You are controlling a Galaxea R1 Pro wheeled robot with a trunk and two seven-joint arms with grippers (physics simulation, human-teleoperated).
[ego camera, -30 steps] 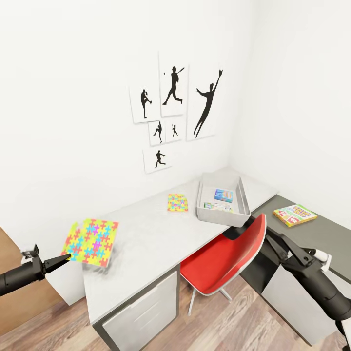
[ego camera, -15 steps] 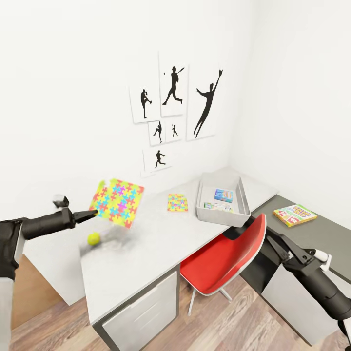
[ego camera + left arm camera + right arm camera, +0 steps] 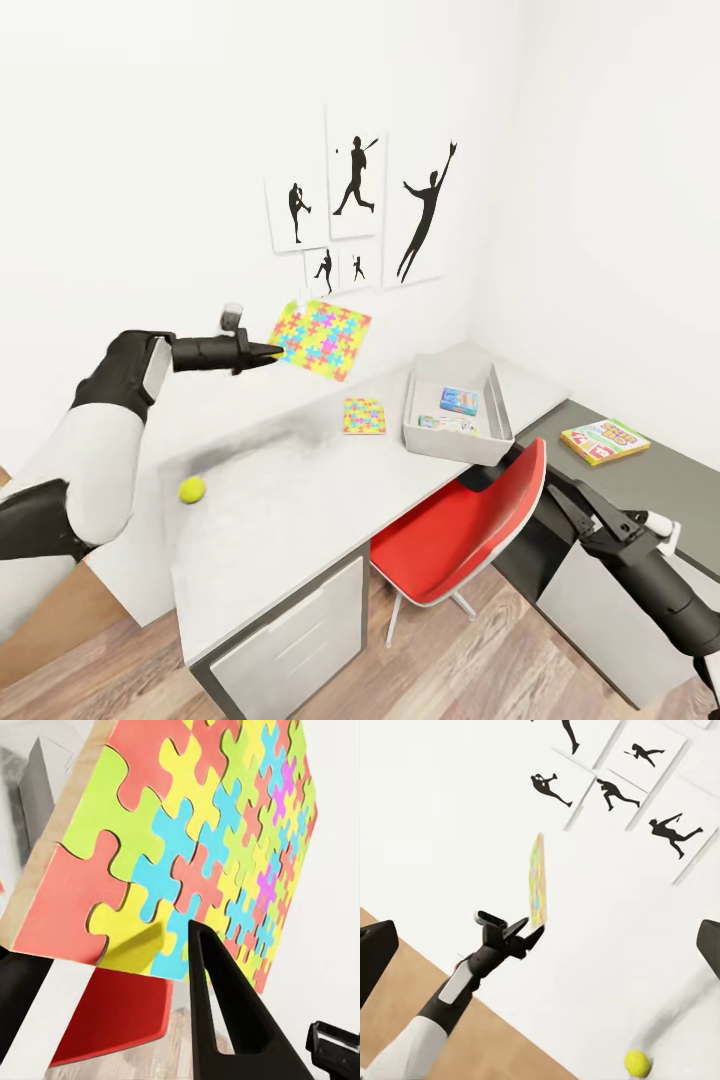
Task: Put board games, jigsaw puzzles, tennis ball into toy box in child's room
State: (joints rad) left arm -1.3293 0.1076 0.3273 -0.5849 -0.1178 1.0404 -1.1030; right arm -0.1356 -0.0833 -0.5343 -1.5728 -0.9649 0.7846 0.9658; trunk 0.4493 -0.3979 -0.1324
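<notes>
Jigsaw puzzle (image 3: 322, 338), a thin flat square board with a pale wooden edge and glossy interlocking pieces, hangs above the table (image 3: 300, 510), face tilted away from the posters (image 3: 355, 215). The left gripper (image 3: 268, 351) pinches its near edge. Right gripper (image 3: 560, 497) is wide open.

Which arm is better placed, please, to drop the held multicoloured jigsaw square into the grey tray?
Left: its gripper already holds the multicoloured jigsaw square aloft beside the grey tray; the right gripper sits low by the red chair.
</notes>
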